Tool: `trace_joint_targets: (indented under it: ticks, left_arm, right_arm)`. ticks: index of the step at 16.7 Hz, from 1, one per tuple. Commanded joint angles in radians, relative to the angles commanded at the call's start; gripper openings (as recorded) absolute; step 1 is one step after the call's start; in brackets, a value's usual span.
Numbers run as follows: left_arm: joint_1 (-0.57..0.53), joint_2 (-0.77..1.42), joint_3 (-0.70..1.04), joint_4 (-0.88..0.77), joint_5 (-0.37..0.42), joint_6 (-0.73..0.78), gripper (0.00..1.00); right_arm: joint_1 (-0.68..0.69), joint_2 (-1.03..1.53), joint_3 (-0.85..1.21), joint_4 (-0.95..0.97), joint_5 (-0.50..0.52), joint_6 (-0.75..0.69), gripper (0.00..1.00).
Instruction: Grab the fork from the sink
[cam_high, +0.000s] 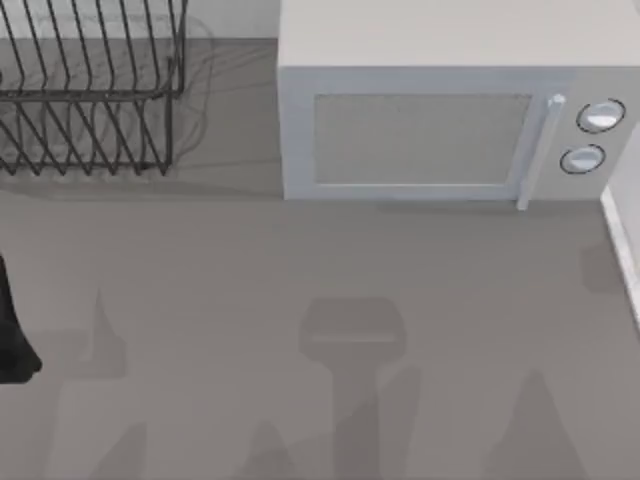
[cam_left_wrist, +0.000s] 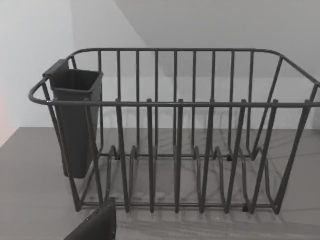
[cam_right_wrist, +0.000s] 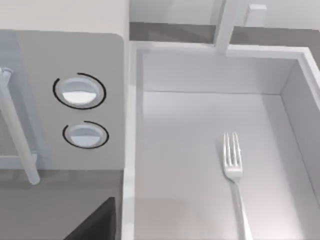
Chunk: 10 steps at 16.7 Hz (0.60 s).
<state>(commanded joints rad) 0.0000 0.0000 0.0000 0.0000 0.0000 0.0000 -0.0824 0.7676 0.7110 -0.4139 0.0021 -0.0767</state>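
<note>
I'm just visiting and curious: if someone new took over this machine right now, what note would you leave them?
Left arm: parked at the table's left edge, its wrist camera facing the dish rack.
Right arm: over the sink, next to the microwave, looking down into the basin.
Fork: lying flat on the sink floor, tines pointing toward the faucet, untouched.
Done: the right arm has the fork in its sights.
Left: lower the right gripper onto the fork's handle, close on it, lift it out.
</note>
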Motion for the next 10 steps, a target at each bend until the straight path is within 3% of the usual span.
trace_joint_targets:
  ticks: [10]
  left_arm:
    - [0.0, 0.0, 0.0, 0.0, 0.0, 0.0, 1.0]
  right_arm:
    - [-0.112, 1.029, 0.96, -0.56, 0.003, -0.103, 1.0]
